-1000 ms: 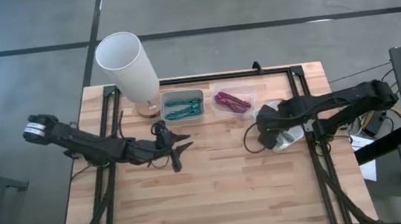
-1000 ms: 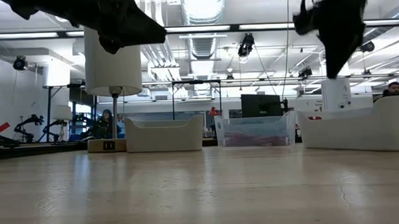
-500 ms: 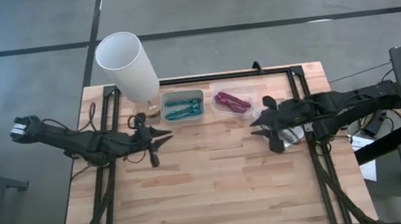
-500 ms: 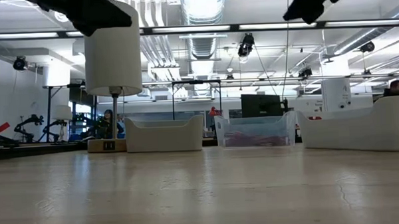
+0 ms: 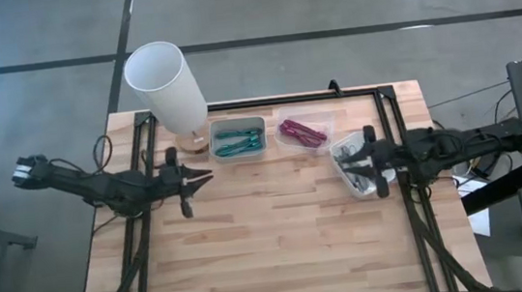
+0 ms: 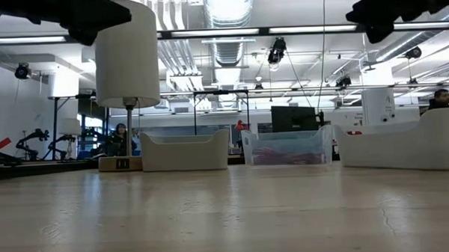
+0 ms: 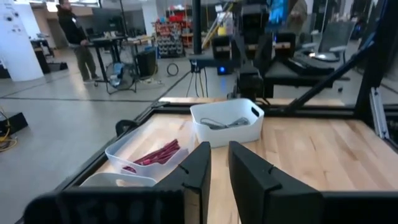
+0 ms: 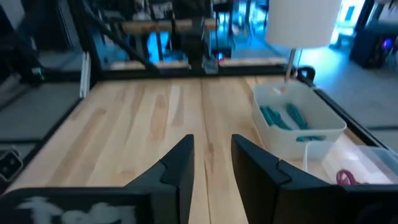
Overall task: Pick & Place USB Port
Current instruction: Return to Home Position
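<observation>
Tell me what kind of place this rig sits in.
Probably a robotics lab or open workshop: exposed ceiling ducts and strip lights overhead, a monitor beyond the wooden table, and a person standing among equipment racks.

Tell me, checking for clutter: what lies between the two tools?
Only bare wooden tabletop, between the left tool and right tool, as the high view shows.

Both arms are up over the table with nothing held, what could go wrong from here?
The right gripper hangs over the white bin by the table's right edge; a low swing could clip its rim and shove it. The left gripper sits close to the lamp; a wide turn might knock it over.
</observation>
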